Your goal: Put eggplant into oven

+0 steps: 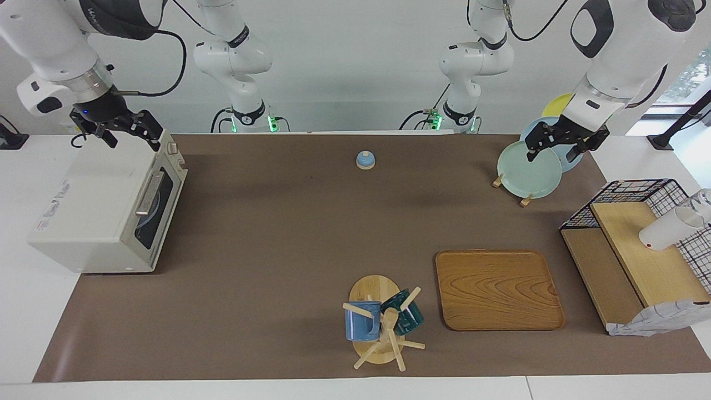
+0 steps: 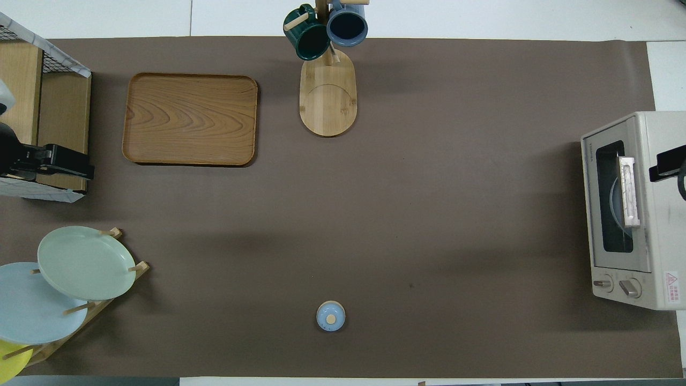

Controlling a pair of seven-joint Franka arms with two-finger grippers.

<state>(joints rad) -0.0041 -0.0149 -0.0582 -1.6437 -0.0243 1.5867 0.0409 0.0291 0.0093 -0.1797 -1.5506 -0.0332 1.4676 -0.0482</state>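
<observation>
The off-white oven [image 1: 100, 205] stands at the right arm's end of the table with its glass door shut; it also shows in the overhead view [image 2: 643, 214]. A pale plate shows through its window. The eggplant is not visible in either view. My right gripper [image 1: 132, 136] hangs open and empty over the oven's top; part of it shows in the overhead view [image 2: 664, 166]. My left gripper [image 1: 555, 151] hangs open and empty over the plate rack at the left arm's end; in the overhead view [image 2: 69, 163] it appears beside the wire shelf.
A rack of plates [image 1: 527, 169] and a wire-and-wood shelf [image 1: 639, 250] stand at the left arm's end. A wooden tray [image 1: 497, 289] and a mug tree [image 1: 383, 322] lie farther from the robots. A small blue knobbed lid [image 1: 365, 160] sits near the robots.
</observation>
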